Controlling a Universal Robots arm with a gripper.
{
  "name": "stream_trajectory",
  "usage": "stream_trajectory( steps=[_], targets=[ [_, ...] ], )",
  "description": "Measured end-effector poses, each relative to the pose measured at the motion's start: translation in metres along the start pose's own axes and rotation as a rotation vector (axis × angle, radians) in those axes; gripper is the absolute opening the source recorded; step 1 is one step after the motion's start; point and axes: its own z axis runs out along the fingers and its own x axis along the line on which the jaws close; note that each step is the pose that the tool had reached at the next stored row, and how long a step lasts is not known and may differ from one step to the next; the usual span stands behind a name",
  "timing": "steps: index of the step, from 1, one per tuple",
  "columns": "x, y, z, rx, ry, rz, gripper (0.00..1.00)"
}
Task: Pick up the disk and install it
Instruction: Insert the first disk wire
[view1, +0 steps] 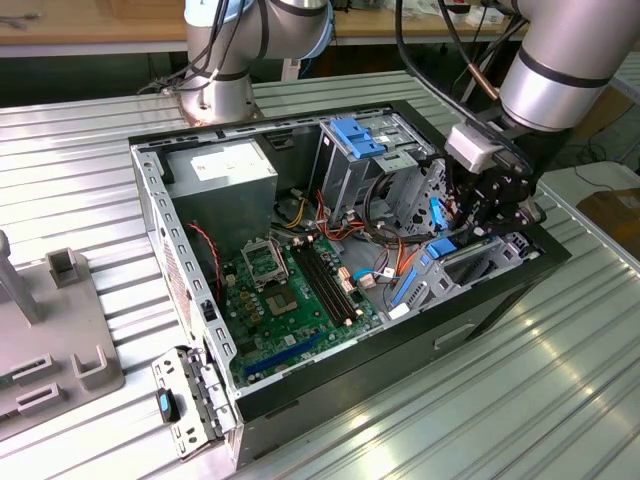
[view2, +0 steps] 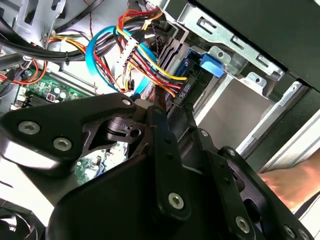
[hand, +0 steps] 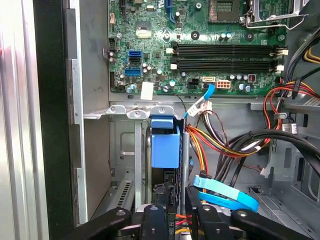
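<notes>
Inside case bay: gripper partly open beside disk (hand: 165, 145); nearby cables (hand: 220, 145) risk being snagged, misseating carrier.

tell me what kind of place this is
Probably a robotics lab or test bench: an open PC case with its motherboard bared lies on a ribbed metal table, and a robot arm reaches into it.

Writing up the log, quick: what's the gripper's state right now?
Gripper: down inside the computer case at the drive bay, beside the blue carrier; partly open, but whether it is holding something cannot be told.
</notes>
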Motion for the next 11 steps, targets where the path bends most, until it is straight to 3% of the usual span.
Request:
stream_trajectory(
  steps=[1, 4, 7, 11],
  targets=[
    [0.0002, -0.0005, -0.0046, 0.0, 0.0, 0.0, 0.3],
    [0.001, -0.003, -0.0275, 0.0, 0.0002, 0.001, 0.3],
    [0.0014, -0.0041, -0.0383, 0.0, 0.0001, 0.001, 0.3],
    [0.0014, -0.0042, -0.0389, 0.0, 0.0, 0.001, 0.3]
  ],
)
